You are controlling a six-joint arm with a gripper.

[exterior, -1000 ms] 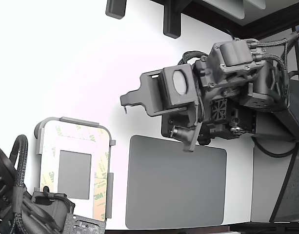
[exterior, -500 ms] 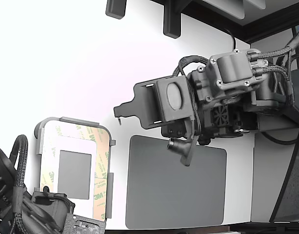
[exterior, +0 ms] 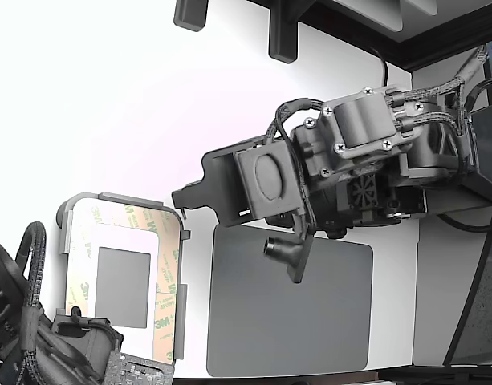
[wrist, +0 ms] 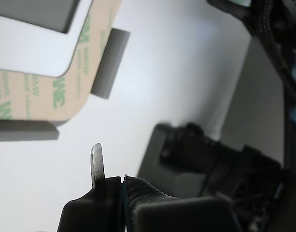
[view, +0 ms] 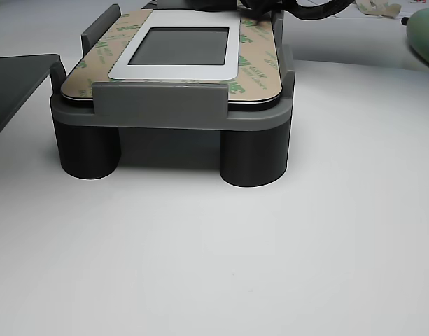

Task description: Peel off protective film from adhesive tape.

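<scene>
Centre of the exterior view: the gripper (exterior: 184, 202) hovers above the white table (exterior: 109, 104), grip state unclear. Protective film (exterior: 167, 273) covers the plate (exterior: 124, 277) at lower left.

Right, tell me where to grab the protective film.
Probably at a rounded corner of the protective film, coming from outside the plate with the gripper tip edging under. The liner lies flat, and the fixture's raised walls cover its straight edges.

Protective film (wrist: 46, 82) blurred and cropped in the wrist view; gripper (wrist: 97, 164) showed one fingertip only, jaw state indeterminate; second arm (exterior: 37, 337) cut off.
</scene>
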